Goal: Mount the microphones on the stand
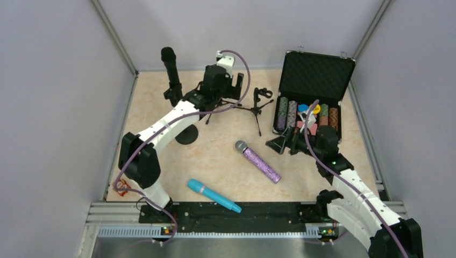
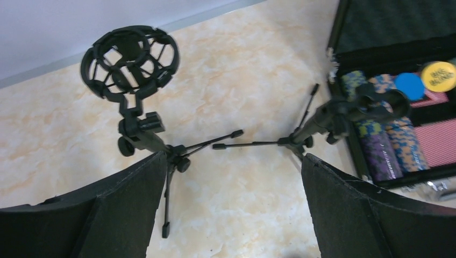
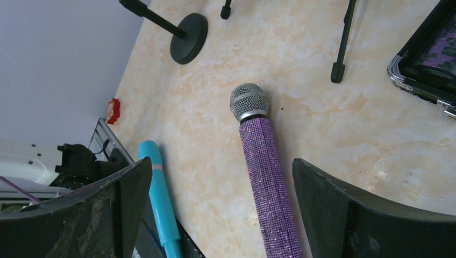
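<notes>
The black microphone [image 1: 171, 69] stands upright in a stand with a round base [image 1: 186, 135] at the back left. On the table lie the purple glitter microphone [image 1: 258, 161] [image 3: 266, 172] in the middle and the cyan microphone [image 1: 213, 195] [image 3: 158, 199] near the front edge. A tripod stand with a cage mount [image 2: 129, 62] and a tripod stand with a clip [image 1: 262, 98] [image 2: 371, 105] are at the back. My left gripper [image 1: 228, 88] [image 2: 234, 161] hangs open above the two tripods, holding nothing. My right gripper [image 1: 287, 144] [image 3: 220, 164] is open above the purple microphone's handle, apart from it.
An open black case [image 1: 317, 72] with poker chips [image 2: 376, 145] stands at the back right, close behind my right gripper. A small red object [image 1: 122, 186] lies at the front left. Grey walls close in the left, back and right sides.
</notes>
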Controlling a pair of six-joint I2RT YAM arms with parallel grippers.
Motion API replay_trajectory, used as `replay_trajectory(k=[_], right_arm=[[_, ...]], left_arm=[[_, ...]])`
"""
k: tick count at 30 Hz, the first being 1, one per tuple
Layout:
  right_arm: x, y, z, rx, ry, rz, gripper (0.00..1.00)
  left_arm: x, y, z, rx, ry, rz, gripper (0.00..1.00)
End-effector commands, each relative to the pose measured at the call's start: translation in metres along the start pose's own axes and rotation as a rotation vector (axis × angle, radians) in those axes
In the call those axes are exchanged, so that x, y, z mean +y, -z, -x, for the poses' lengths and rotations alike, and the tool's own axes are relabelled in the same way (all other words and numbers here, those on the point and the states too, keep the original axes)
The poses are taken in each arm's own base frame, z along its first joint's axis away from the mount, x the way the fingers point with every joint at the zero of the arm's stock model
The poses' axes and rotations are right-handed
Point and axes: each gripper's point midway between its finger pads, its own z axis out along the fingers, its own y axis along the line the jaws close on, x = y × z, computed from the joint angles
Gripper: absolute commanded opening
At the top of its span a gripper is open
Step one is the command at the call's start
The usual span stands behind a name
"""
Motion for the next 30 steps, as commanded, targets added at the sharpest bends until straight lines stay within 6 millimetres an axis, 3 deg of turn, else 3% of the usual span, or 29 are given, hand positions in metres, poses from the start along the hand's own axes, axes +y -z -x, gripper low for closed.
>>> replay_trajectory(k=[1, 12, 20, 30], right_arm=[[0.003, 0.003, 0.005, -0.024, 0.04, 0.014, 0.99], [0.0, 0.003, 0.002, -0.017, 0.042, 0.007, 0.99], [-0.003, 0.002, -0.001, -0.009, 0.041, -0.005, 0.99], [-0.008, 0.002, -0.003, -0.001, 0.043, -0.023, 0.99]], left_arm=[[0.028, -0.005, 0.01, 0.002, 0.004, 0.185, 0.99], [0.057, -0.027, 0.009, 0.027, -0.077, 0.371, 0.99], [0.065, -0.049, 0.002, 0.049, -0.084, 0.417, 0.99], [0.08, -0.069, -0.012, 0.075, -0.012, 0.371, 0.81]])
